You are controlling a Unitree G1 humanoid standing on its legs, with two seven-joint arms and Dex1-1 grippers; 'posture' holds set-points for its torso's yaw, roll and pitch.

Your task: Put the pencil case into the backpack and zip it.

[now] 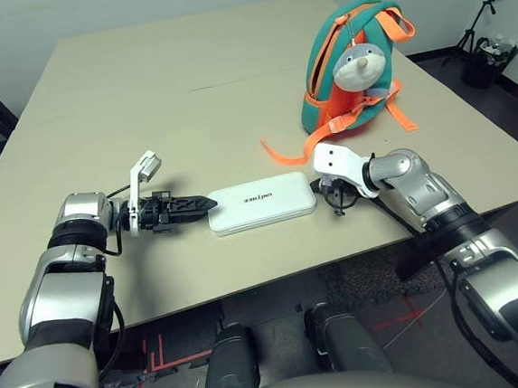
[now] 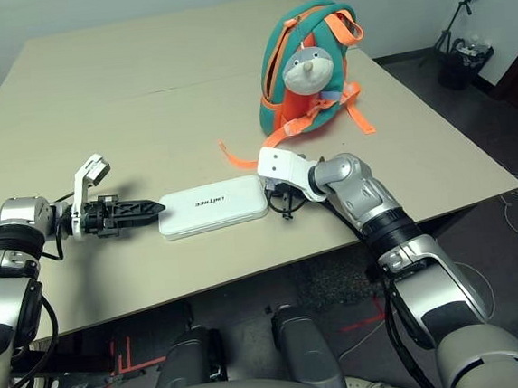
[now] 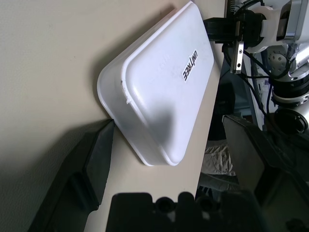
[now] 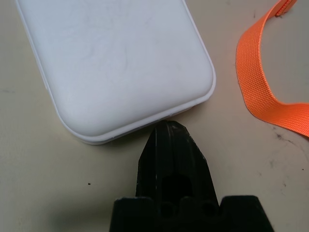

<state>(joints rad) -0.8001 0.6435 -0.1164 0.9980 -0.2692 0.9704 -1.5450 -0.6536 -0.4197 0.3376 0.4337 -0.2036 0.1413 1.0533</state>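
The pencil case (image 1: 262,204) lay flat on the counter (image 1: 97,108), well short of the backpack (image 1: 350,68). The right claw (image 4: 170,129), fingers together, pressed its end as a stop, seemingly bracing it while the left claw (image 3: 166,140), fingers apart, straddled the opposite end.

One table (image 1: 96,99) is counted. On it one white pencil case (image 1: 262,204) is seen, and one teal and orange backpack (image 1: 320,66) beyond the pencil case. One grey-and-white plush animal (image 1: 357,65) is counted on the backpack. Two claws are counted: the left claw (image 1: 198,204) at one short end of the pencil case, the right claw (image 1: 329,190) at the other.
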